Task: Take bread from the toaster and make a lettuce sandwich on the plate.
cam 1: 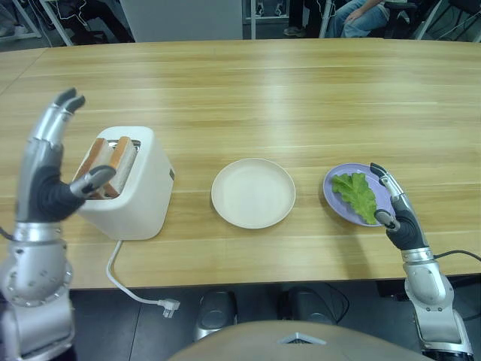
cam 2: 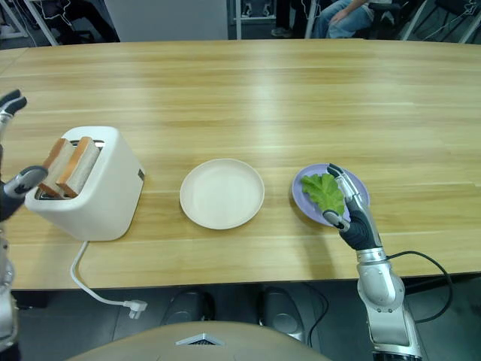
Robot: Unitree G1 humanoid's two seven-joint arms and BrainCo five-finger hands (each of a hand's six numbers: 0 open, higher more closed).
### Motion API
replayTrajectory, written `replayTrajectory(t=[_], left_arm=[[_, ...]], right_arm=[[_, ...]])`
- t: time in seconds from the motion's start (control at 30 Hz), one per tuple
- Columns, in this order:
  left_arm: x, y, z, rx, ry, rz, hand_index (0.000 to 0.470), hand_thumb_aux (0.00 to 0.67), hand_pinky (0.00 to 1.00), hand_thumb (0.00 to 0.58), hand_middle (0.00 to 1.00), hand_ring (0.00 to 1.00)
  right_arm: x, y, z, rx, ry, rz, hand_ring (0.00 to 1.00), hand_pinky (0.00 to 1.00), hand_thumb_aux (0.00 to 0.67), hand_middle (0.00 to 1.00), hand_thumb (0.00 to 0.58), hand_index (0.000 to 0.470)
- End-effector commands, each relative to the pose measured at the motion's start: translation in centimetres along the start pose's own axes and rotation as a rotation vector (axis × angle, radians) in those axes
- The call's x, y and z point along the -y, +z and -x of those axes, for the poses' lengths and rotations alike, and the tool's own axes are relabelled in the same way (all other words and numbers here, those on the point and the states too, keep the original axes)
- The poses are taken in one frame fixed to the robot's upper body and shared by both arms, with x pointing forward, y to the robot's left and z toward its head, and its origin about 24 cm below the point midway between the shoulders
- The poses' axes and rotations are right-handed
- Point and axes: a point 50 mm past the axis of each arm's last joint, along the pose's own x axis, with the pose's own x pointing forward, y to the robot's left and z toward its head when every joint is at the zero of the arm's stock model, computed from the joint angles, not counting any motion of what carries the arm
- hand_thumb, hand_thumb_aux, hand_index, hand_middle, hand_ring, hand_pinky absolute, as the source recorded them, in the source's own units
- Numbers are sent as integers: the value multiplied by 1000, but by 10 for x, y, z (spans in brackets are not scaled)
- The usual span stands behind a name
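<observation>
A white toaster [cam 1: 135,188] stands on the left of the table with two bread slices [cam 1: 113,156] sticking up from its slots. My left hand [cam 1: 49,169] is raised just left of the toaster, fingers spread open, thumb near the slices. An empty cream plate [cam 1: 252,192] sits mid-table. To its right, a small purple plate [cam 1: 336,179] carries a lettuce leaf [cam 1: 358,194]. At that plate's right edge rests my right hand [cam 1: 396,209], open, its fingers beside the lettuce and holding nothing.
The toaster's white cord and plug [cam 1: 167,304] hang over the table's front edge [cam 1: 248,280]. The wooden table stretches bare behind the plates. Chairs and seated people are at the far side of the room.
</observation>
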Motion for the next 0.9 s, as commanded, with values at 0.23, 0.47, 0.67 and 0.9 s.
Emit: replayTrajectory(t=[0.23,0.47,0.67,0.9], left_arm=[[25,-74,15,-352,-230,-364,0,0,0,0,0,0],[53,-84,25,-407,-359,-376,0,0,0,0,0,0],[69,-76,17,-382,-374,-335,0,0,0,0,0,0],[79,-77,14,-392,-380,-338,0,0,0,0,0,0]], right_arm=[[17,-9,-7,-59,19,246,0,0,0,0,0,0],[31,-9,-12,-62,25,361,0,0,0,0,0,0],[40,-10,-14,-69,27,460,0,0,0,0,0,0],[45,-8,-18,-56,39,507,0,0,0,0,0,0]])
